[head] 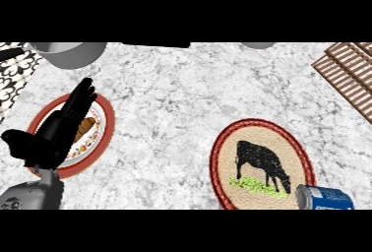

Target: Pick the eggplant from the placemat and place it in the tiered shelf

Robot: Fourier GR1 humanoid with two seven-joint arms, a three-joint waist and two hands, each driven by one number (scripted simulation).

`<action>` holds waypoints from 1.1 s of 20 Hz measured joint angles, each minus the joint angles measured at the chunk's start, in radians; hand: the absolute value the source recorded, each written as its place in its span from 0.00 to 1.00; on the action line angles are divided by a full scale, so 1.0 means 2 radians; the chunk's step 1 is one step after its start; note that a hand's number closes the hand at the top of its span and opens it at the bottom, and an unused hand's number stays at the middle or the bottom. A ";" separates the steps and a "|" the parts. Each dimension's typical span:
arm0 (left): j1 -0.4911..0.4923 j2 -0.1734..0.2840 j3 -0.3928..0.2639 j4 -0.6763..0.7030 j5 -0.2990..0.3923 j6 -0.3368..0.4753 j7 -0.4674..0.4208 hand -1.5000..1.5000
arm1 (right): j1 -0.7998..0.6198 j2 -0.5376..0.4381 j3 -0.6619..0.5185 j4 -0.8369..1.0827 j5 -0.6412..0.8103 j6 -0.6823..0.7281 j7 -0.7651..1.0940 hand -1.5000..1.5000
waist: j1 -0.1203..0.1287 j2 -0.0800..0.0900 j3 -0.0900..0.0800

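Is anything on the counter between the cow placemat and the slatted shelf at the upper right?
Nothing visible stands between the placemat and the tiered shelf; that stretch is bare counter. The blue can lies at the mat's lower right edge, off that line. No eggplant shows on the mat.

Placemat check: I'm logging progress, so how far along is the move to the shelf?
Done: unclear; the placemat shows no eggplant, so it may already be lifted. In hand: nothing visible; the left hand is open over the plate, and the right hand is out of view. Left: the visible part of the shelf holds no eggplant, so placement is unconfirmed.
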 measured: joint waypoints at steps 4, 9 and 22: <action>-0.004 0.000 0.004 0.002 0.001 0.002 0.006 0.50 | 0.017 0.004 0.003 -0.013 0.002 -0.017 0.046 1.00 | -0.004 -0.002 0.000; 0.002 -0.007 0.002 0.006 -0.004 0.009 0.000 0.50 | 0.037 -0.009 0.030 -0.022 0.038 -0.010 0.119 0.00 | -0.010 -0.004 -0.001; 0.021 0.002 0.014 0.008 0.003 -0.004 -0.015 0.50 | 0.001 -0.025 0.060 -0.028 0.063 0.148 0.162 0.00 | -0.015 -0.009 -0.001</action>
